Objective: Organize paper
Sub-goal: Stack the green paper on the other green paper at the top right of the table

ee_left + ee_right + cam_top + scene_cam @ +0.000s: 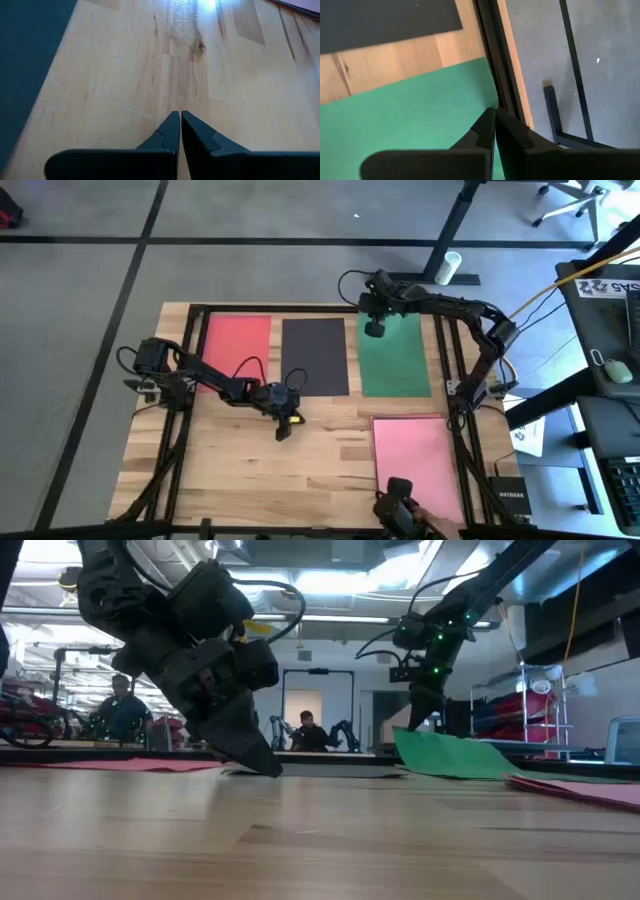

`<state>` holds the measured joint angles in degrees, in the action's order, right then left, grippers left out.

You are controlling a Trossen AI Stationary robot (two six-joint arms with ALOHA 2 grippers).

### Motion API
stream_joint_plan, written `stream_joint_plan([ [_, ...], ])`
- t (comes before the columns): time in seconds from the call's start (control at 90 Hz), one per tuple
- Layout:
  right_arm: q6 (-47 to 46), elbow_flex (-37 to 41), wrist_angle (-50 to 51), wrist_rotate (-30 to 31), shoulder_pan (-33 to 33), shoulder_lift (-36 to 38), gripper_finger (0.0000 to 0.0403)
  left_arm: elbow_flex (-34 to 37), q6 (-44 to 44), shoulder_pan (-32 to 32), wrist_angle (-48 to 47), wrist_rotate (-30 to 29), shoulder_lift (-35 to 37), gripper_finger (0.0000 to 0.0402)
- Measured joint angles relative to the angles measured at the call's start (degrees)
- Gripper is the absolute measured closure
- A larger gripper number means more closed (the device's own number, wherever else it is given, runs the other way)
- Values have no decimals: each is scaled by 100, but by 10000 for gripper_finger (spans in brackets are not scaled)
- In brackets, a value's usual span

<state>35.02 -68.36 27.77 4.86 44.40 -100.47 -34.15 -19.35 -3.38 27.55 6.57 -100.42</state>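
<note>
Two dark robot arms are working over a wooden table point(300, 460) carrying four sheets of paper: one red sheet point(236, 352), one black sheet point(315, 356), one green sheet point(396, 362) and one pink sheet point(415, 465). No blue sheet is showing. The right gripper point(495, 112) is sitting at the green sheet's far corner, by the table's dark frame rail point(492, 55); its fingers are clenched together, and green paper is lying on the near side of the fingertips with bare floor beyond them. Whether they are pinching the paper's edge cannot be told, though in the low view the green sheet is rising off the table toward that gripper. The left gripper point(180, 116) is pointing down at bare wood, fingers also clenched on nothing, with the black sheet off to one side of the fingertips and a pink edge far ahead. Risks, as a judgement: if the right fingers are holding only a sliver of the thin sheet, it may be slipping free or creasing when pulled; dragging it could snag it on the rail just past the fingertips or nudge the black sheet beside it.
</note>
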Motion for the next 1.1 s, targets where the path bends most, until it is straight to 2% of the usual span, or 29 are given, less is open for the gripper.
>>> stream_joint_plan([
  [0.811, -529, 4, 227, -102, 142, 0, 401, 0, -22, 0, 2, -7, 0, 402],
  [1.1, -542, 4, 162, 9, 140, 0, 365, 0, -22, 0, 1, -7, 0, 402],
])
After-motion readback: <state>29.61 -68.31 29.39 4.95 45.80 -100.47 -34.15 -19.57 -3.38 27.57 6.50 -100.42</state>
